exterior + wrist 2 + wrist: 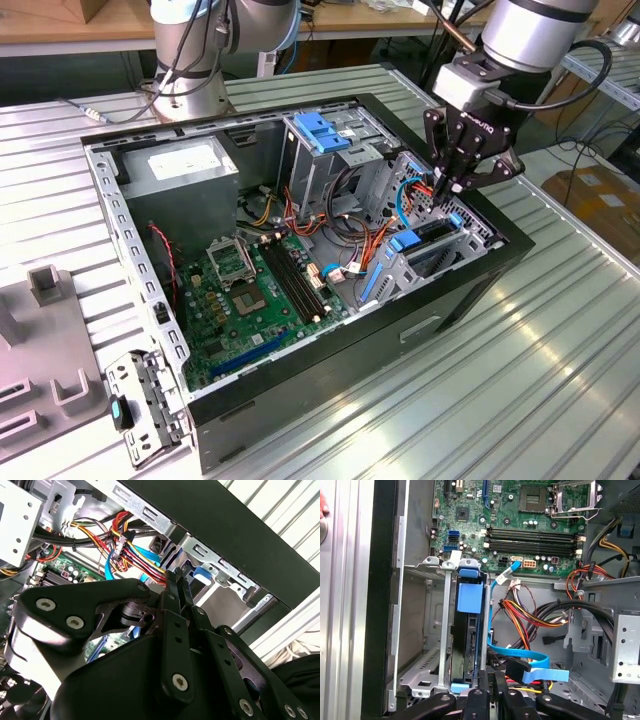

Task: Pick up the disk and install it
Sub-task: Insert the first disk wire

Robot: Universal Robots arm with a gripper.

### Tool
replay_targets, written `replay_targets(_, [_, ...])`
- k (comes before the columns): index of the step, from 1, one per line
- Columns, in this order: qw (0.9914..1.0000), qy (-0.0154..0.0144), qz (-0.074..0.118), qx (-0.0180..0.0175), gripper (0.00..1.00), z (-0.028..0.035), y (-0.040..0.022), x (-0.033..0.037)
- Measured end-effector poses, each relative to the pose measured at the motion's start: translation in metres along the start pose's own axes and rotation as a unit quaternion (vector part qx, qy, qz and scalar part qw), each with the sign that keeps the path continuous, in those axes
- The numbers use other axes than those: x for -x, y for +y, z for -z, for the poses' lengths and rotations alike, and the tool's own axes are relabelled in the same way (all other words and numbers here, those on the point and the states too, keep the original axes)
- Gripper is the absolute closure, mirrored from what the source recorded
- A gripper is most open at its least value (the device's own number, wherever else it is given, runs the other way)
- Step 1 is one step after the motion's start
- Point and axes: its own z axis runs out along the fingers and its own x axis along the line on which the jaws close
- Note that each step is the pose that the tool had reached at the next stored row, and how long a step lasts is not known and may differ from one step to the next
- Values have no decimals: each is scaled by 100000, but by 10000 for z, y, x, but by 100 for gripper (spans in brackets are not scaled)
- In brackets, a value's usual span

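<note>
The disk (434, 233) stands on edge in the drive bay at the case's corner on the exterior view's right, with blue carrier rails around it. In the first wrist view the disk (470, 645) sits down in its metal slot, with a blue carrier tab (470, 598) at its end. My gripper (446, 186) hangs just above the bay's far end, its black fingers shut together with nothing between them. The shut fingertips (178, 580) point at the bay beside red, yellow and blue cables. My gripper (492, 674) is at the disk's near end in the first wrist view.
The open computer case (480, 285) lies on a ribbed metal table. Inside are a green motherboard (250, 290), a grey power-supply box (180, 165), an upright cage with a blue top (322, 135) and loose cables (350, 235). A metal bracket (145, 405) lies outside the case.
</note>
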Motion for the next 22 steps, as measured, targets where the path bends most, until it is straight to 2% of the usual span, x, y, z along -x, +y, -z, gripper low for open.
replay_targets(19, [100000, 1, -270, 10, 84, -2, 12, -11])
replay_targets(22, [99997, 3, -778, 34, 84, -5, 13, -14])
